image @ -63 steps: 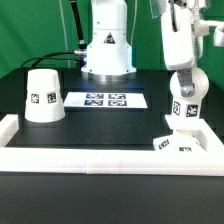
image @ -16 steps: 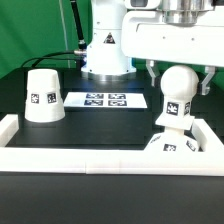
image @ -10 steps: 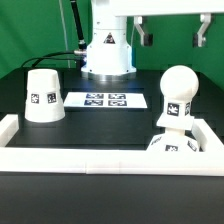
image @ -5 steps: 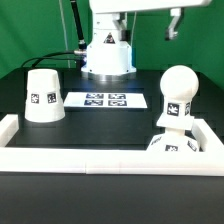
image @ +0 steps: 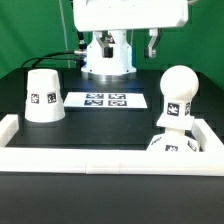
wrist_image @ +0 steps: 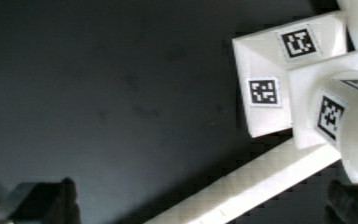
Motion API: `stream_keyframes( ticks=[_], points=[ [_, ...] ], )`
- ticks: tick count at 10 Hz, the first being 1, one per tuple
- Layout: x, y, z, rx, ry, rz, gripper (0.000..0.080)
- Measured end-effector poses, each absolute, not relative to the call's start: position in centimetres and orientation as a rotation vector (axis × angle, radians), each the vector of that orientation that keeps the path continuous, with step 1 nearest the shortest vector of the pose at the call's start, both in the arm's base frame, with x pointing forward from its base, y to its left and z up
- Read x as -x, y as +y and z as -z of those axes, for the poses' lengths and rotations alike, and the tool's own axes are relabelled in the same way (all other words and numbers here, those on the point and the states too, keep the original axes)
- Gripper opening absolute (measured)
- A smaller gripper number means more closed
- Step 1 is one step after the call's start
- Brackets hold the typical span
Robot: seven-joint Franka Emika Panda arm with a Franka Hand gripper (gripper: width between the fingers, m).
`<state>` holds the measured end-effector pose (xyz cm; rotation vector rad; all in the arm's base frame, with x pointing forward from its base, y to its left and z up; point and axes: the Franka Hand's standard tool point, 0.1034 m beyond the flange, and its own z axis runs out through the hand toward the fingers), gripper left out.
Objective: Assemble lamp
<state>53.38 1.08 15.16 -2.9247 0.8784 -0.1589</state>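
Note:
The white bulb [image: 177,95] stands upright with its stem in the square base block [image: 176,146] at the exterior view's right, near the front rail. The cone-shaped shade [image: 43,95] stands apart at the exterior view's left. My gripper [image: 127,45] hangs open and empty high over the middle of the table, up and to the left of the bulb, touching nothing. In the wrist view the base block [wrist_image: 279,75] and part of the bulb [wrist_image: 348,118] show off to one side. My gripper [wrist_image: 197,202] shows only dark fingertips [wrist_image: 44,200] with nothing between them.
The marker board [image: 103,100] lies flat at mid table between shade and bulb. White border rails run along the front [image: 90,156] and the left side [image: 8,126]; the front rail crosses the wrist view [wrist_image: 265,175]. The arm's base [image: 108,55] and cables stand behind.
My gripper let go of the bulb, leaving it standing in the base block. It rose and moved to the exterior view's left, staying open. Bulb, base and shade have not moved since.

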Motion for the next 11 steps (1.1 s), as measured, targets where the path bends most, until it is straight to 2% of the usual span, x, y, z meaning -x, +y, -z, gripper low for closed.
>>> stream_keyframes(
  ticks=[2, 5, 8, 11],
  points=[
    [-52.8, 0.7, -14.8, 2.915, 0.863, 0.146, 0.0698],
    [-49.3, -3.3, -13.5, 2.924, 0.844, 0.091, 0.0698],
    [-48.0, -8.4, -12.8, 2.957, 0.732, 0.134, 0.0698],
    [-48.0, -8.0, -12.7, 2.953, 0.754, 0.125, 0.0698]
  ],
)
